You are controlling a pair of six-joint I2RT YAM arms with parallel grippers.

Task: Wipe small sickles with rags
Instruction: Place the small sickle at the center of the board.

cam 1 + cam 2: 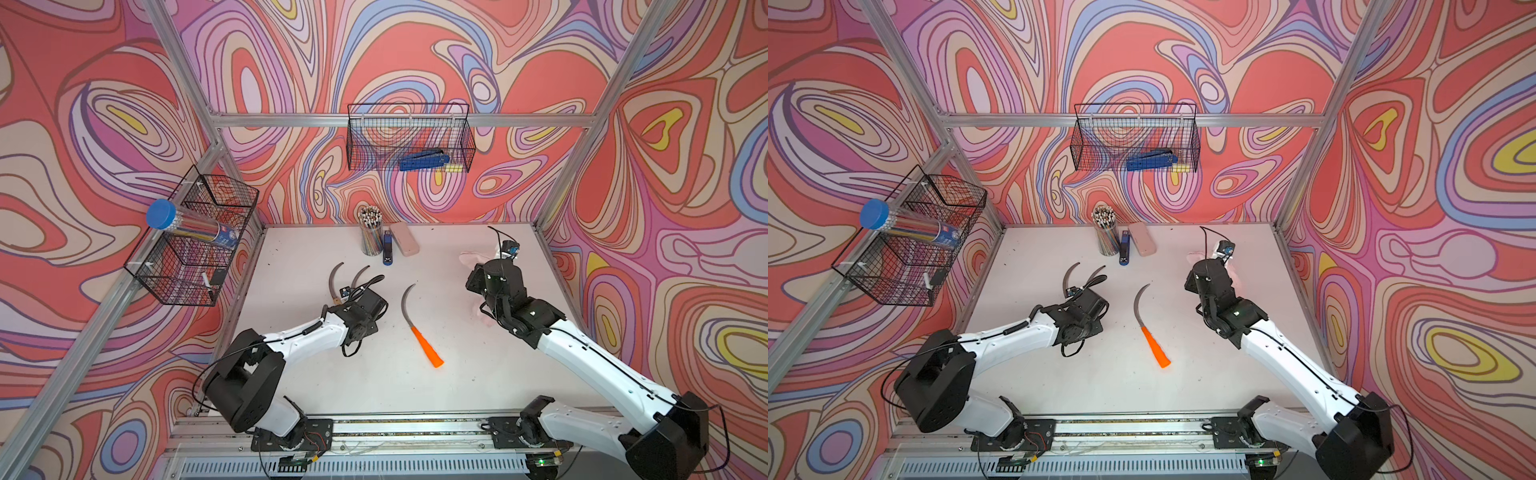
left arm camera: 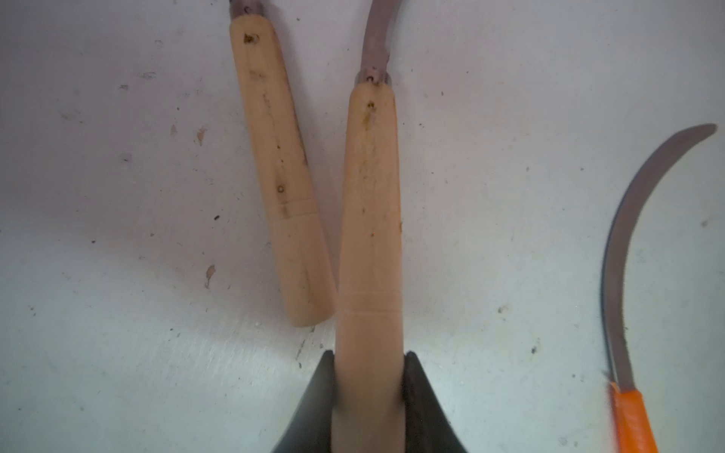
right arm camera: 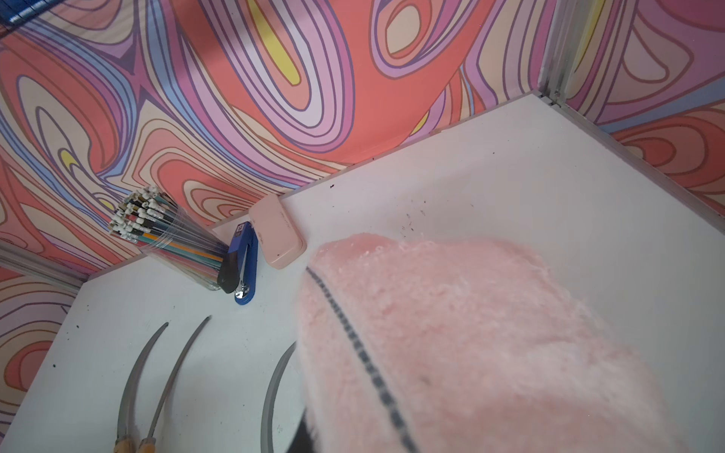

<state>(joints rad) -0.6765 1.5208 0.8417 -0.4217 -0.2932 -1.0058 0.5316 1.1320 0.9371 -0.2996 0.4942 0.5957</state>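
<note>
Left of desk centre: two wooden sickles are being supported side by side, handles converging toward the front, blades curving toward the back wall. One wooden sickle is being gripped near the butt of its handle by the left claw, whose jaws are being pressed narrow against both sides of the wood; whether it is being raised cannot be told. Its neighbour, the other wooden sickle, is being touched by no claw, its butt just beside the gripped handle.

Desk centre: orange sickle is being supported flat, well apart from both claws, handle toward the front, blade tip toward the back.

Right rear of desk: rag, pink and fuzzy, is being held above the surface by the right claw, closed tight on the cloth; its fingers are being hidden by the rag in the wrist view.

Back edge: pencil cup, stapler and pink case are being stood in a row, close together.
</note>
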